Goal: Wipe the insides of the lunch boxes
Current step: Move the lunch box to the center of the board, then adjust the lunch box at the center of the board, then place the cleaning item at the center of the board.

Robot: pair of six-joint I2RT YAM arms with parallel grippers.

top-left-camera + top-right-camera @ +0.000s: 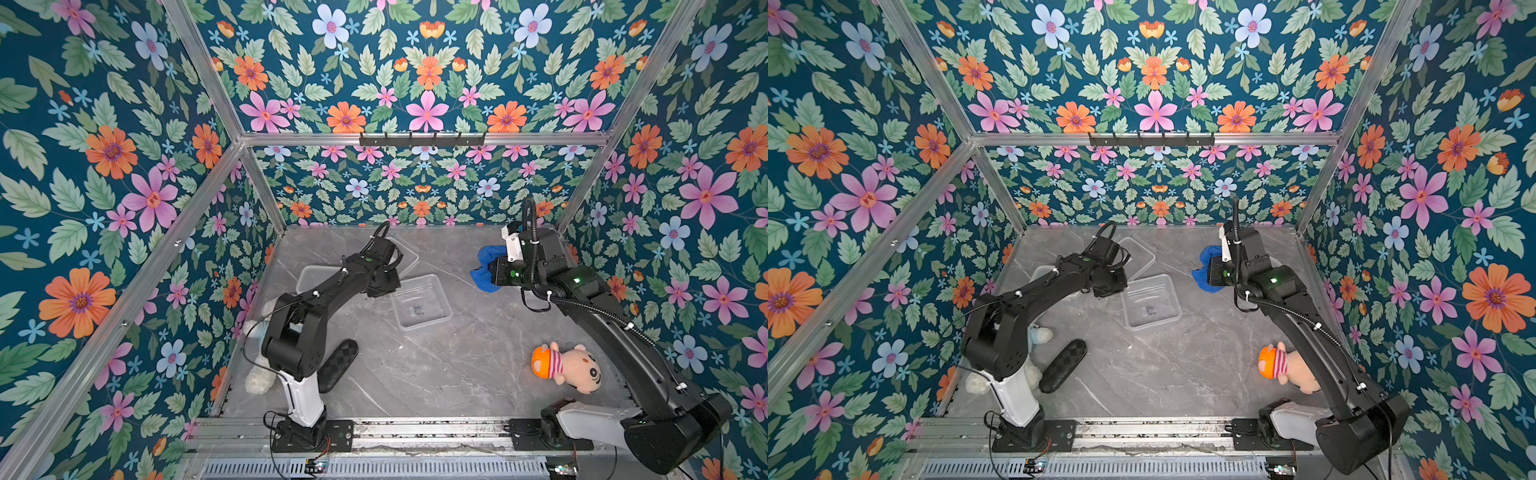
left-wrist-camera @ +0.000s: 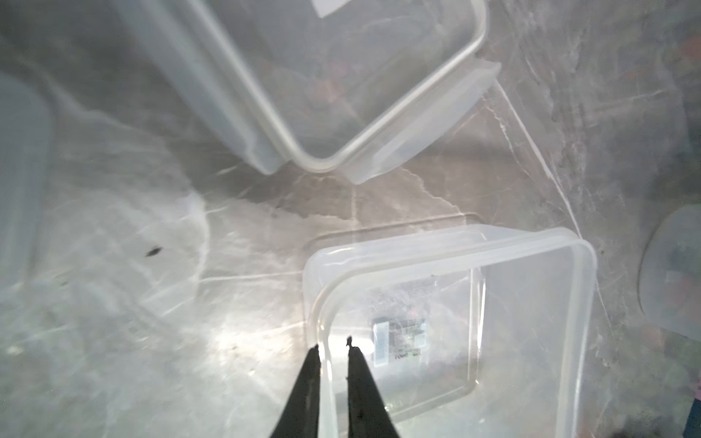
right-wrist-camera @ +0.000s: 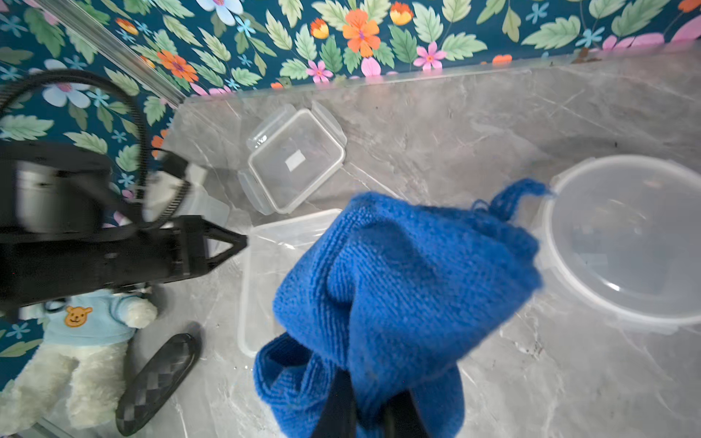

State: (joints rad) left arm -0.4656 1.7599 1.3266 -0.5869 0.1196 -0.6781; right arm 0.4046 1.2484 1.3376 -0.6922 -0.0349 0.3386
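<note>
A clear rectangular lunch box (image 1: 422, 303) (image 1: 1152, 301) stands open near the table's middle. My left gripper (image 2: 333, 347) is slightly open above its edge, holding nothing. A larger clear lunch box (image 1: 311, 278) lies partly under the left arm. A round clear piece (image 3: 626, 242) sits by the back right; I cannot tell whether it is a box or a lid. My right gripper (image 3: 370, 402) is shut on a bunched blue cloth (image 1: 482, 278) (image 1: 1204, 274), hanging above the table between the rectangular box and the round piece.
A flat clear lid with clip flaps (image 3: 296, 159) (image 2: 341, 76) lies behind the rectangular box. A white teddy in a blue shirt (image 3: 87, 341) and a black checkered slipper (image 1: 338, 363) lie by the left arm's base. An orange-hatted plush doll (image 1: 565, 368) lies front right.
</note>
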